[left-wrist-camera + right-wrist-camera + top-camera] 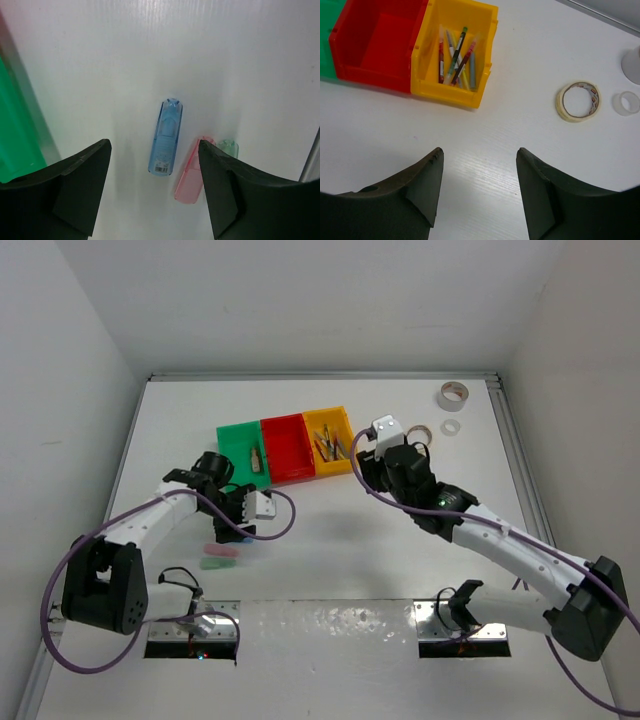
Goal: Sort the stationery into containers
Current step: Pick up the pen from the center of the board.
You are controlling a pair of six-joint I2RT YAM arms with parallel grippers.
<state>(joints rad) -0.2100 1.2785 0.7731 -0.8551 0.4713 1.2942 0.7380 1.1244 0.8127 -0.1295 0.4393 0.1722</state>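
Three joined bins stand at the back: green (240, 440), red (287, 445) and yellow (329, 438). The yellow bin (451, 94) holds several pens (456, 56). The green bin holds one small brownish piece (255, 455). A blue pastel piece (166, 137), a pink one (189, 173) and a green one (229, 147) lie on the table. My left gripper (154, 145) is open and empty above the blue piece. My right gripper (479, 151) is open and empty over bare table in front of the yellow bin. A tan tape roll (578, 101), a small white roll (625, 103) and a grey roll (452, 394) lie at the right.
The green bin's wall (15, 135) is close on the left of my left gripper. In the top view the left gripper (236, 530) is left of centre and the right gripper (378, 452) is beside the tan roll (420, 430). The white table (330, 540) has walls around it.
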